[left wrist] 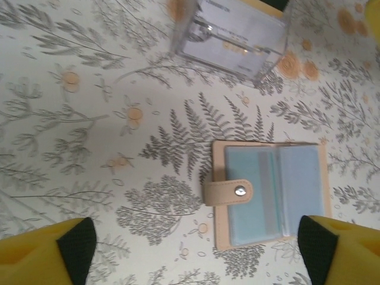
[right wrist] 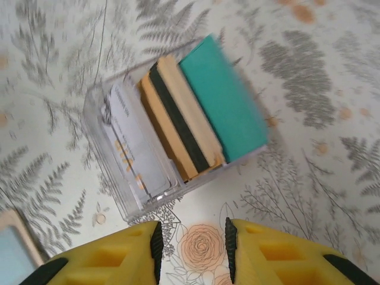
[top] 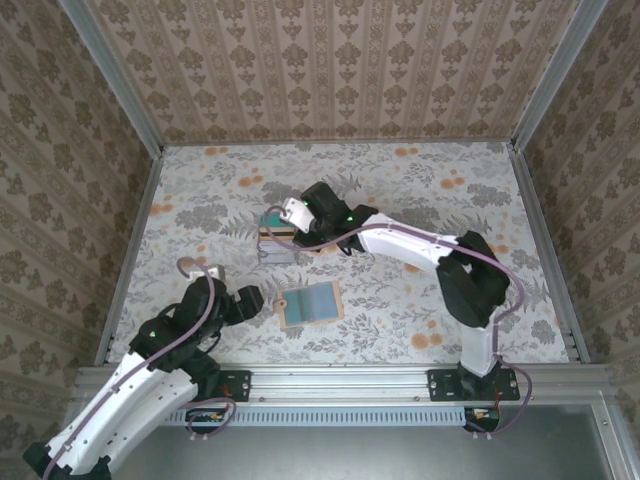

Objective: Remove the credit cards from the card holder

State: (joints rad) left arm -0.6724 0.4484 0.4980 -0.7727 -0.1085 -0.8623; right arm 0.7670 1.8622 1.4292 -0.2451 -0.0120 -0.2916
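Teal, yellow and grey cards (right wrist: 193, 116) lie in the tray (right wrist: 142, 208), holder (left wrist: 270, 202) looks emptied; left gripper (left wrist: 196, 249) gapes wide, right gripper (right wrist: 193, 252) narrow, both empty.

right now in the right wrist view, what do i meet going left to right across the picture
corner of the card holder → pale grey card → yellow card with a black stripe → teal card; the three cards stand in a clear box

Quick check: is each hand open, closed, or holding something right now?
Left hand: wide open, empty.
Right hand: slightly open, holding nothing.
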